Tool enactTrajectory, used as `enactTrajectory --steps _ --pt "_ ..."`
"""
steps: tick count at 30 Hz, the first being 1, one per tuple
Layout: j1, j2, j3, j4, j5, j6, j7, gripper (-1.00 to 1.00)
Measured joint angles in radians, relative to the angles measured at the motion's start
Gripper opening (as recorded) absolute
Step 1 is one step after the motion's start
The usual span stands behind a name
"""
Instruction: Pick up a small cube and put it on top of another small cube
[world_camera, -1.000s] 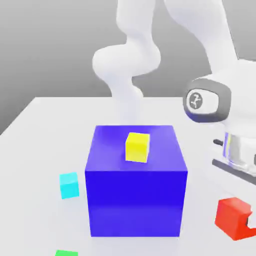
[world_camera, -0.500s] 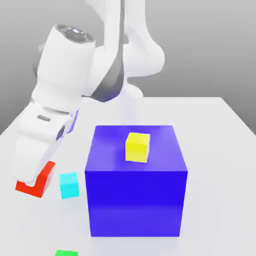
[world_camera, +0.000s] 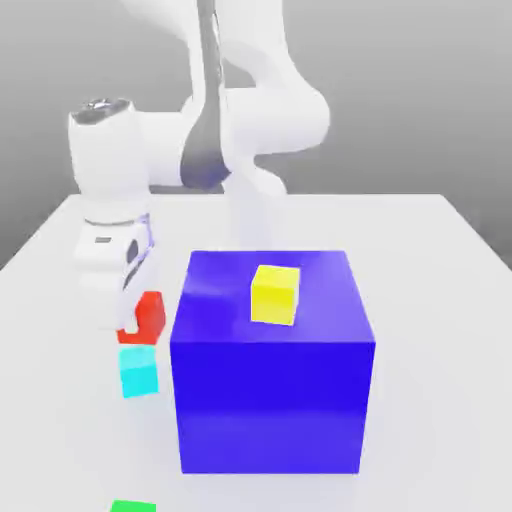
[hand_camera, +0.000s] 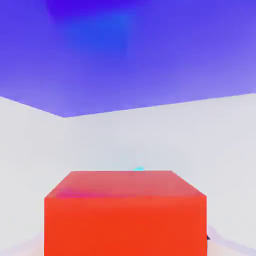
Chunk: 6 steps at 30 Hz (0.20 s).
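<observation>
My gripper (world_camera: 132, 318) is shut on the small red cube (world_camera: 148, 316), holding it in the air at the exterior view's left, beside the big blue cube. The small cyan cube (world_camera: 138, 371) rests on the table directly below the red one, with a narrow gap between them. In the hand view the red cube (hand_camera: 125, 212) is close up, and a sliver of the cyan cube (hand_camera: 139, 169) peeks out just past its far edge.
A big dark blue cube (world_camera: 270, 370) stands mid-table just right of the cyan cube, with a small yellow cube (world_camera: 275, 293) on top. A small green cube (world_camera: 132, 507) lies at the near edge. The white table (world_camera: 440, 330) stretches to the right.
The arm has swung with the red cube from the exterior view's right, around to the left of the blue cube, and now holds it just above the cyan cube.
</observation>
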Motion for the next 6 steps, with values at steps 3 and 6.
enactTrajectory --steps 3,6 --pt "0.096 0.089 -0.068 -0.005 0.114 0.084 -0.078 -1.0" --pt "0.15 0.178 -0.091 -0.01 0.232 0.167 -0.159 -1.0"
